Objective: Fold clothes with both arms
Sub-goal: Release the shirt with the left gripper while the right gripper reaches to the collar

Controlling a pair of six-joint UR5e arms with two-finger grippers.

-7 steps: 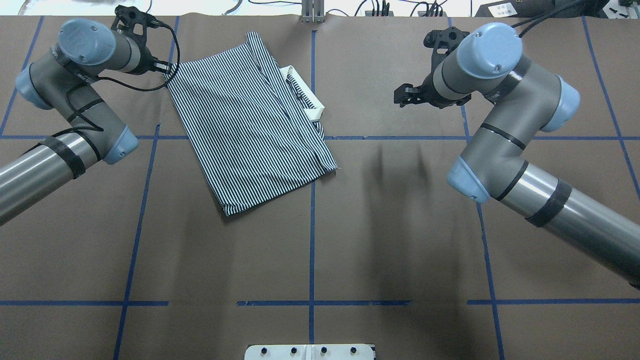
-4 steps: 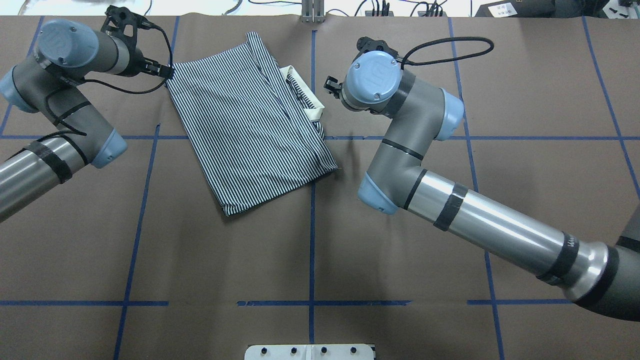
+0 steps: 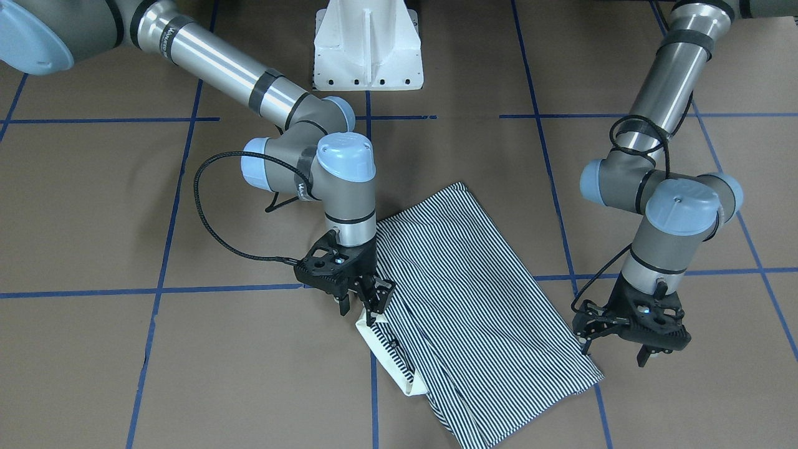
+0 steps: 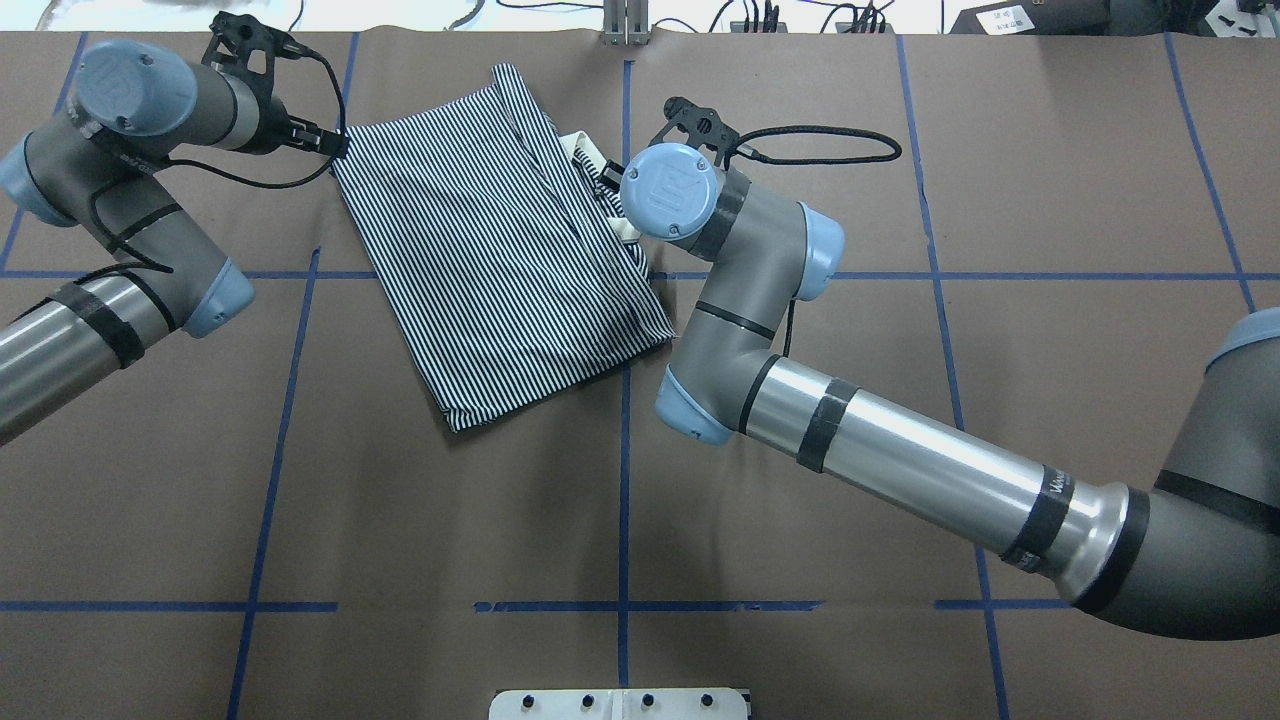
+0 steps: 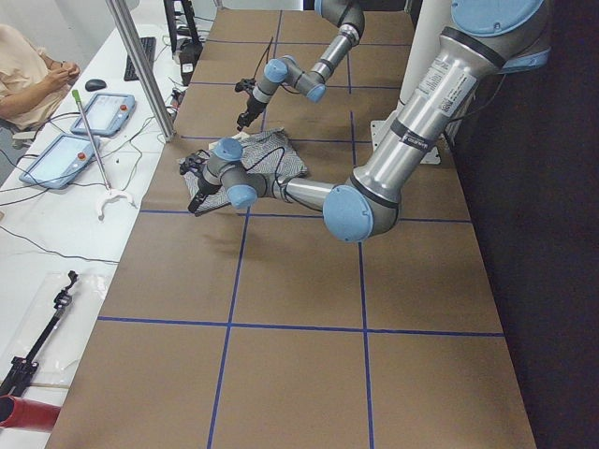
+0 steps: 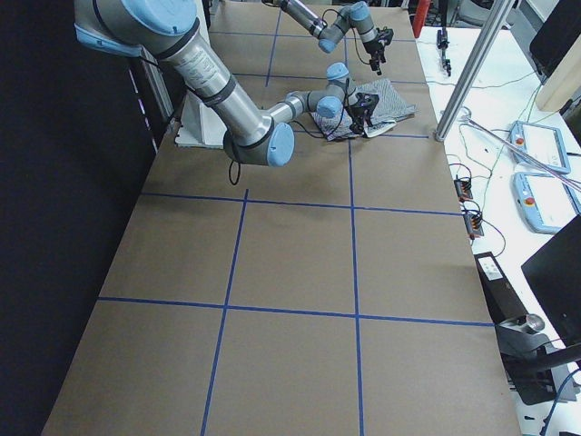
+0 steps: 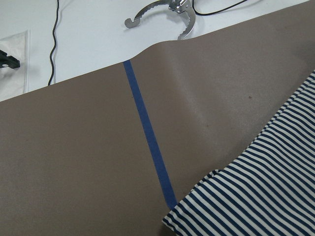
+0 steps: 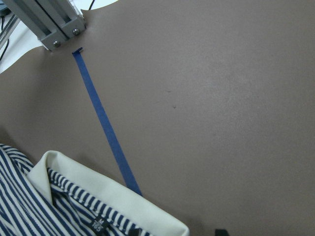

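Toward the worktop's (image 4: 800, 450) far edge, left of centre, part-folded polo shirt (image 4: 480, 250) flat; right gripper (image 3: 359, 310) splayed over collar (image 3: 383, 346); left gripper (image 3: 614, 354) splayed beside opposite corner, likely for a two-ended lift.

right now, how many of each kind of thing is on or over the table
shirts: 1, the striped shirt
robot arms: 2, left arm and right arm
grippers: 2, left gripper and right gripper
white bases: 1, the white base
total: 6
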